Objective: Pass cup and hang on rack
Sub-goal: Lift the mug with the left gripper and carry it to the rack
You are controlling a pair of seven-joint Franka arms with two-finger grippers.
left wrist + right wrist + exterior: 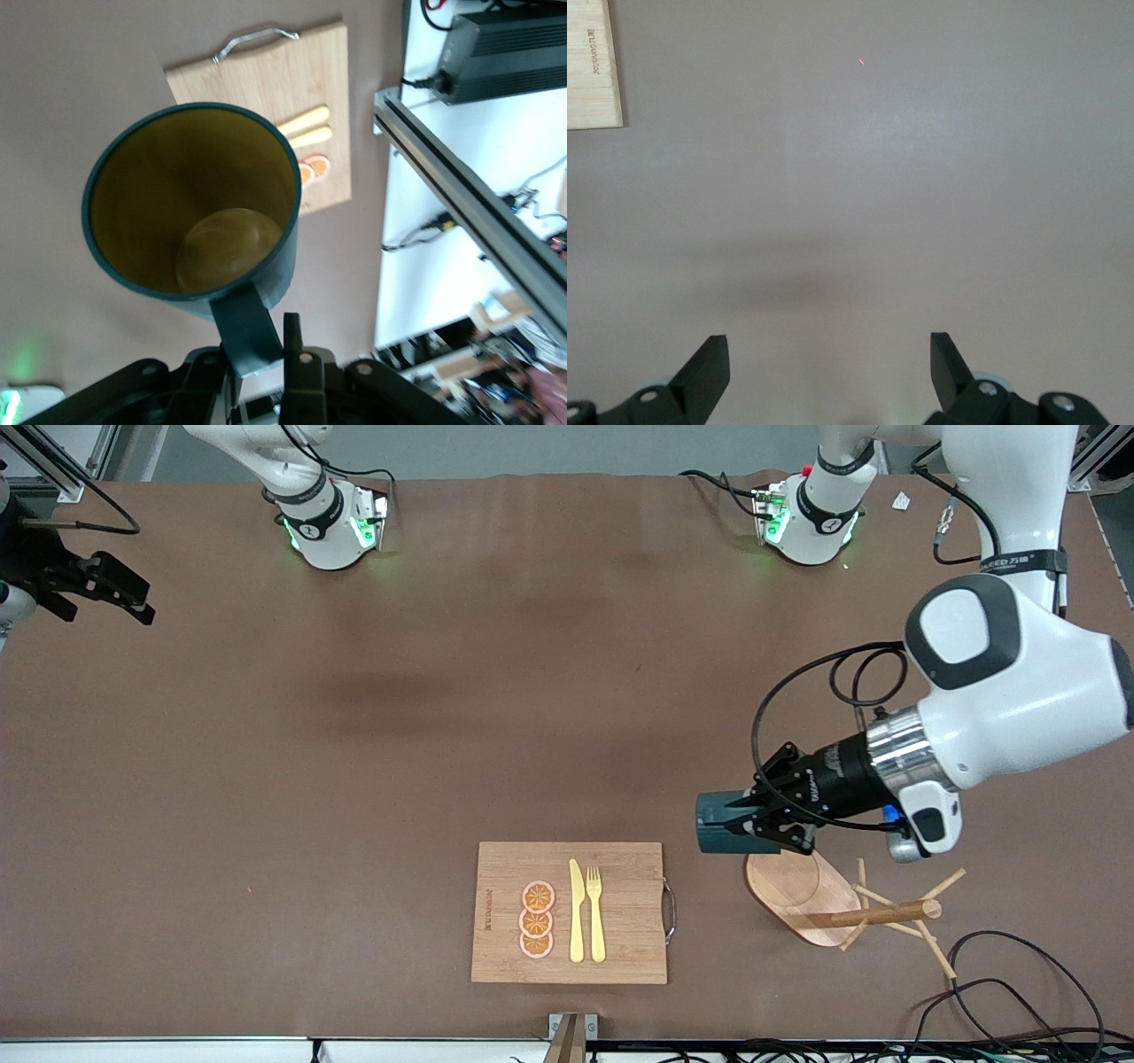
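Near edge first: cutting board (569, 912) sits on the tabletop (354, 779) closest to the front camera, carrying a knife (577, 911), a fork (595, 912) and three orange slices (537, 919). Not part of the job; it only marks ground to stay clear of.

Rack (842, 908) is at about 3 o'clock from the board, toward the left arm's end. Looks upright: the pole rises from the oval base, pegs splayed outward. Can't tell whether a peg points up enough to catch a handle.

Left gripper (753, 824) hovers over the base end of the rack, at roughly 10 o'clock from the pole tip. Jaws clenched on the handle of the cup (722, 824), clear in the left wrist view: handle pinched, cup (190, 199) cantilevered out with its mouth facing the camera. Held sideways, body pointing toward the right arm's end. My read: gripping by the handle blocks the handle loop, so hanging looks awkward.

Right gripper (115, 589) waits at 10 o'clock from the board, at the right arm's end. Jaws spread wide, nothing between the fingers (704, 376), bare tabletop below.
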